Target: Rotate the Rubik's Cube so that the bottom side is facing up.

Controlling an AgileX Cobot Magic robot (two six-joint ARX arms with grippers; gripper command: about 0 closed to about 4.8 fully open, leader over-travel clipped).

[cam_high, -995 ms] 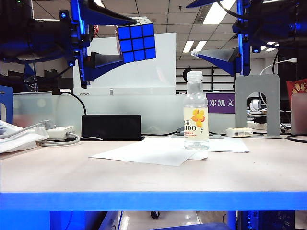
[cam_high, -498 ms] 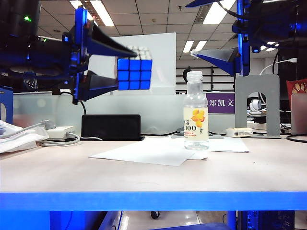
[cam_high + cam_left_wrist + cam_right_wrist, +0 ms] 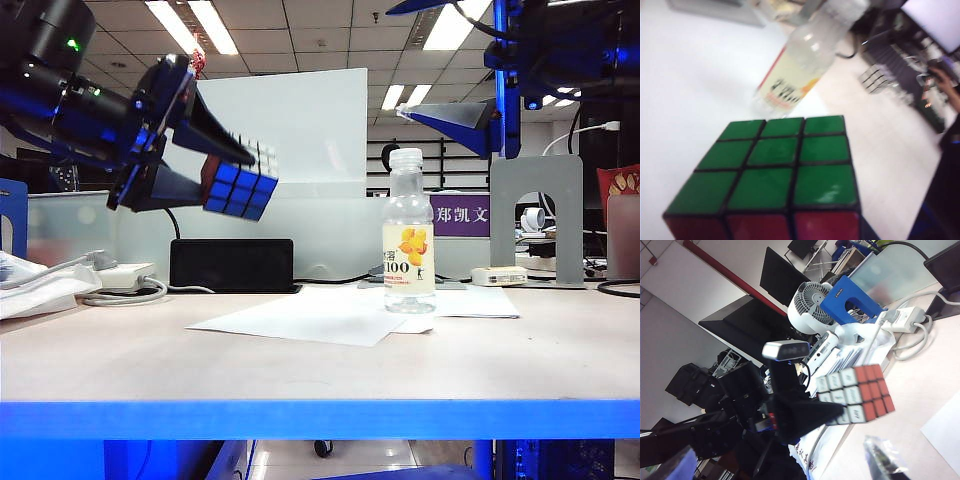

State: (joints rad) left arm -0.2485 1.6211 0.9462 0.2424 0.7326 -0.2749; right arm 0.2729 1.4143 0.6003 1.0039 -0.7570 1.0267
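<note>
The Rubik's Cube (image 3: 240,180) hangs tilted in the air above the left of the table, its blue face toward the exterior camera. My left gripper (image 3: 228,180) is shut on it, one black finger (image 3: 215,138) above and one below. The left wrist view shows the cube's green face (image 3: 775,165) with a red face beneath it. In the right wrist view the cube (image 3: 855,392) shows red and white faces. My right gripper (image 3: 395,62) hangs high at the upper right, open, with nothing between its fingers.
A plastic bottle (image 3: 409,235) stands on white paper sheets (image 3: 330,315) at mid-table. A black box (image 3: 230,265) and a power strip with cables (image 3: 120,275) lie at the back left. A grey bookend (image 3: 537,215) stands back right.
My left gripper has come down and to the left with the cube and rolled, so the cube now sits tilted. The right arm has not moved.
</note>
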